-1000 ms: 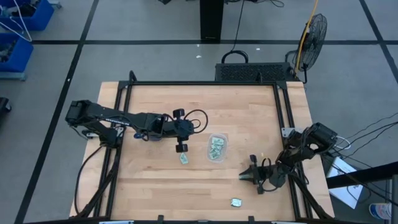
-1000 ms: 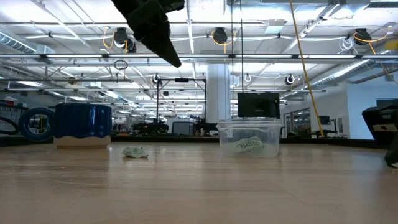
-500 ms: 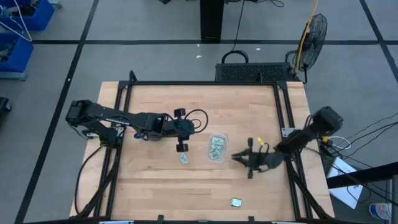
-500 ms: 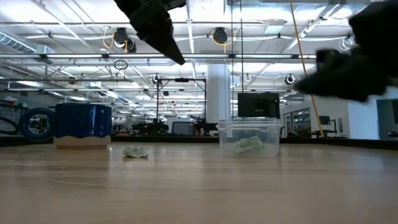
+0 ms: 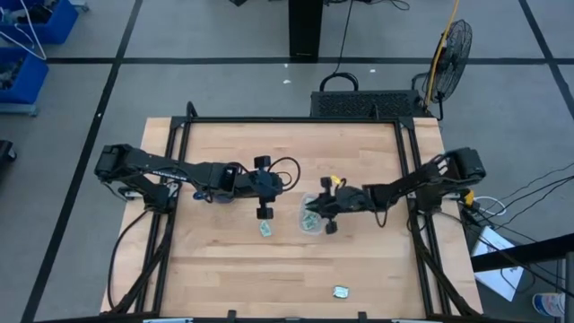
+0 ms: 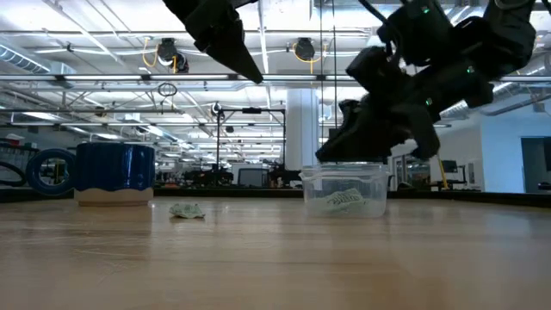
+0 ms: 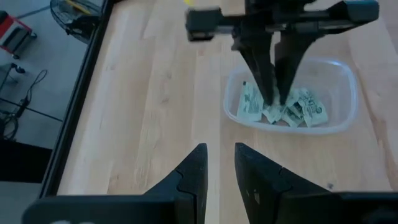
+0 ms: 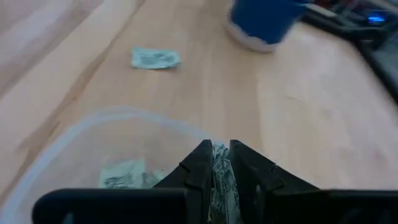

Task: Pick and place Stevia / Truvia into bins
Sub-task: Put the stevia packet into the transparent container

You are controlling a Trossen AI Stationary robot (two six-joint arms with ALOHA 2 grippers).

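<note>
**Packet held over the tub, ready for release**

We see one packet (image 8: pixel 219 177) pinched between the fingers of the right gripper (image 8: pixel 216 163); in the right wrist view it stands edge-up between the two dark tips, clamped there. The gripper sits directly above the tub (image 5: pixel 313 213), just right of frame centre in the high view, and the left wrist view shows the same fingers reaching down into the tub's opening. We judge this position is chosen so that the packet falls inside the walls once let go.

The tub already contains several packets (image 7: pixel 283 107), lying flat and overlapping on its floor. In the low view it stands upright at centre frame on the table (image 5: pixel 224 269).

Two packets remain outside. One (image 5: pixel 265 230) lies just left of the tub, below the left gripper (image 5: pixel 262 213). The other (image 5: pixel 341 292) lies near the lower edge of the table, well apart from the tub.

The left gripper hangs above the table, left of the tub, fingers apart with a narrow gap and nothing between them. We judge it is waiting over the nearer loose packet so that the tub mouth is free for the right arm.

A blue mug (image 6: pixel 114 171) stands at the left of the low view and takes no part.
</note>
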